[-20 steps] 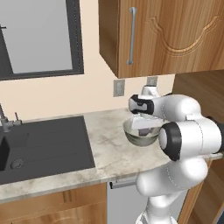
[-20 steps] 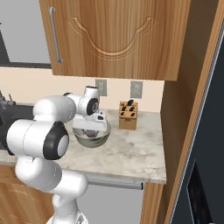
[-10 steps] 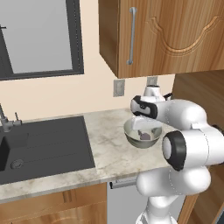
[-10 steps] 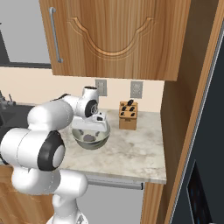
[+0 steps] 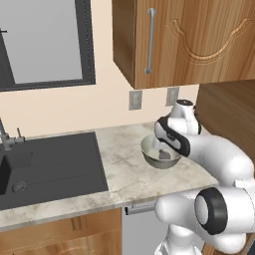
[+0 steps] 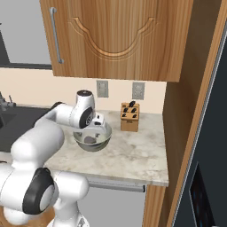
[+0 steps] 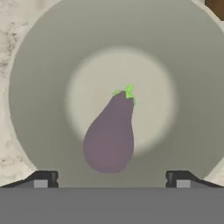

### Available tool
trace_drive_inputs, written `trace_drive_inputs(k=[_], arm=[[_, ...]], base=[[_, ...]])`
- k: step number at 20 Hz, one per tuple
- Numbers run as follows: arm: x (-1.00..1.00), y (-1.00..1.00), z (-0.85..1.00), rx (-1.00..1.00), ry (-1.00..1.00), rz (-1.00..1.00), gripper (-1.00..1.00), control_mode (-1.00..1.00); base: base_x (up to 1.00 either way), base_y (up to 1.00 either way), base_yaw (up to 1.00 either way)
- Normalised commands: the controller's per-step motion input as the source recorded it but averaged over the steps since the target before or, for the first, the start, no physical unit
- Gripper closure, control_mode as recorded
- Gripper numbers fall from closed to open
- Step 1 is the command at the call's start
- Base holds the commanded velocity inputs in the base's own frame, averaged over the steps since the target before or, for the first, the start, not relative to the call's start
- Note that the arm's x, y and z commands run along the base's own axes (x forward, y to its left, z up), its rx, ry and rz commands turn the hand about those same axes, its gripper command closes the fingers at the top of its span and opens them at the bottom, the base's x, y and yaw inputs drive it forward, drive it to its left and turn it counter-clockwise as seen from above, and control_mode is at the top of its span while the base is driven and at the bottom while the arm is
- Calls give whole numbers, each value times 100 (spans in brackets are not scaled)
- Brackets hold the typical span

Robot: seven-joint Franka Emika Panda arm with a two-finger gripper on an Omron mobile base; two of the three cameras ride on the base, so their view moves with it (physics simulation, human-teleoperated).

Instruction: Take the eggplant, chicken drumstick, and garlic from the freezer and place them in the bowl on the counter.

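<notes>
The eggplant lies in the bowl beneath the wide-open, empty claw.

Cream wall with two outlets; wooden wall cupboard; dark-framed window

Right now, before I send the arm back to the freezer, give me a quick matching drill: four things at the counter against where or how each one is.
Things:
1. eggplant
2. bowl
3. knife block
4. tool

Places or states:
A. against the wall, next to the tall wooden side panel
B. on the counter, under the cupboard
C. open, above the bowl
D. lying in the bowl, held by nothing

Pairs: 1-D, 2-B, 3-A, 4-C
</notes>
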Motion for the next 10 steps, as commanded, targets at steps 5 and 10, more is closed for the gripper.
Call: trace_drive_inputs(k=[5,10], arm=[[-42,2,66,0,0,-1,-100,-100],[-69,0,70,0,0,0,-100,-100]], base=[[0,0,0],[0,0,0]])
